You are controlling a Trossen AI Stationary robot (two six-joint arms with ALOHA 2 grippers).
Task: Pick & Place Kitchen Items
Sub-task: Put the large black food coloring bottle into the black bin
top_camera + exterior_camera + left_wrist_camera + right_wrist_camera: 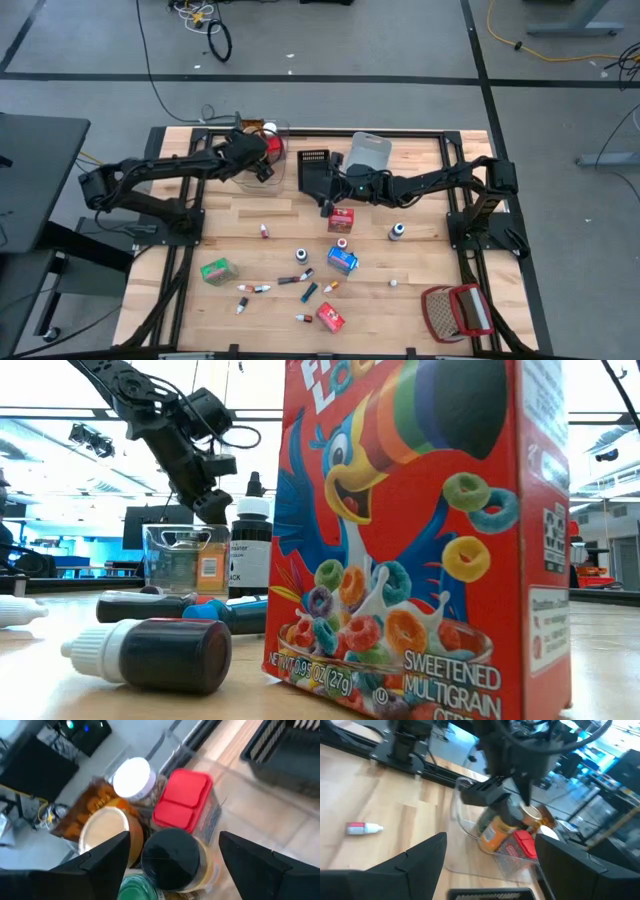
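My left gripper hangs open over the clear bin at the table's far left. In the left wrist view its fingers stand on either side of a black-lidded jar with an orange label, which stands upright in the bin among a red-lidded tub and white-lidded and tan-lidded jars. My right gripper is open and empty, hovering near the table's middle just beyond a small red box. Blue, green and red boxes and several tubes lie on the table.
A black bin and a grey-blue bin sit at the far edge beside the right gripper. A red-and-white wire basket is at the near right corner. A small bottle stands right of centre. The cereal box fills the low view.
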